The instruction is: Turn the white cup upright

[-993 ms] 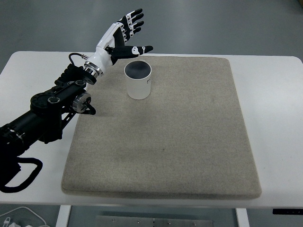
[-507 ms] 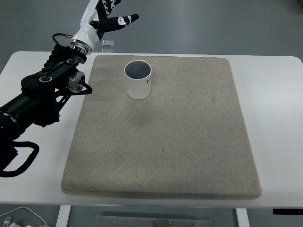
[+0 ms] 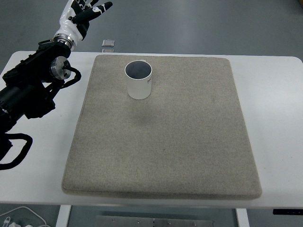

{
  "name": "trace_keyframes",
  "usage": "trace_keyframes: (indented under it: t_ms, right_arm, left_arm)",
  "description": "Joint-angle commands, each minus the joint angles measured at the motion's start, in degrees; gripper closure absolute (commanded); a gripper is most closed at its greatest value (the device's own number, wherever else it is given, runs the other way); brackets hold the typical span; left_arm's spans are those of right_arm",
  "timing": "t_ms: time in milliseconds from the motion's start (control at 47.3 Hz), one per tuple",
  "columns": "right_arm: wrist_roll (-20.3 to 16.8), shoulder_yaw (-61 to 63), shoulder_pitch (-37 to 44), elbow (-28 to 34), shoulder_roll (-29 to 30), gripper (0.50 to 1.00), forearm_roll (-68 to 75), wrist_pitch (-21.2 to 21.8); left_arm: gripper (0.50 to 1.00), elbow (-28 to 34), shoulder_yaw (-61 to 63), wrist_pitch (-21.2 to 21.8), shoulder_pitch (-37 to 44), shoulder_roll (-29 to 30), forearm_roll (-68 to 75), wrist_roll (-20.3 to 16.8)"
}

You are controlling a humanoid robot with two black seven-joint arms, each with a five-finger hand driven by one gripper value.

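White cup [image 3: 138, 81]: upright on the beige mat [image 3: 161, 142], open mouth up, dark inside, near the mat's far edge and left of its middle; small dark print on the right side of the wall, too small to read. Task's flip already done, judging from how it stands.

Left hand [image 3: 81, 10]: at the top left corner, partly cut by the top edge, well apart from the cup and beyond the table's far edge. Fingers [image 3: 102, 6] spread and relaxed, empty, black tips on white segments. White wrist below it, then the black arm [image 3: 33, 90] running down along the left edge over the white table [image 3: 270, 94], with a loop of cable beside the joint.

Further out: small pale square object [image 3: 108, 43] on the grey floor just past the table's far edge. White cable [image 3: 19, 218] at the bottom left corner, below the table.
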Motion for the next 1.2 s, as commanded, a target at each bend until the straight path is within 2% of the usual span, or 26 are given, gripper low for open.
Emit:
trace_keyframes:
  t_ms: [0,254,571,782,1184]
  right_arm:
    - [0.01,-0.01,0.03,0.00,0.00,0.570,0.00,0.00]
    - [0.01,-0.09,0.03,0.00,0.00,0.570,0.00,0.00]
    - [0.01,-0.09,-0.05,0.00,0.00,0.570,0.18,0.26]
    - [0.01,-0.01,-0.14,0.00,0.00,0.570,0.18,0.35]
    - [0.01,0.08,0.03,0.44,0.00,0.570,0.26,0.44]
  left_arm:
    - [0.506,1.10,0.01,-0.64,-0.08,-0.15,-4.03,2.63]
    - [0.506,5.67,-1.31,-6.35,0.36,-0.59,-11.15,5.53]
    - [0.506,5.85,-2.98,-8.38,3.08,-0.59,-13.44,9.67]
    - [0.506,5.67,-7.46,-11.54,5.19,-1.03,-14.06,9.40]
    - [0.506,6.03,-7.90,-11.81,5.28,-3.84,-13.53,8.61]
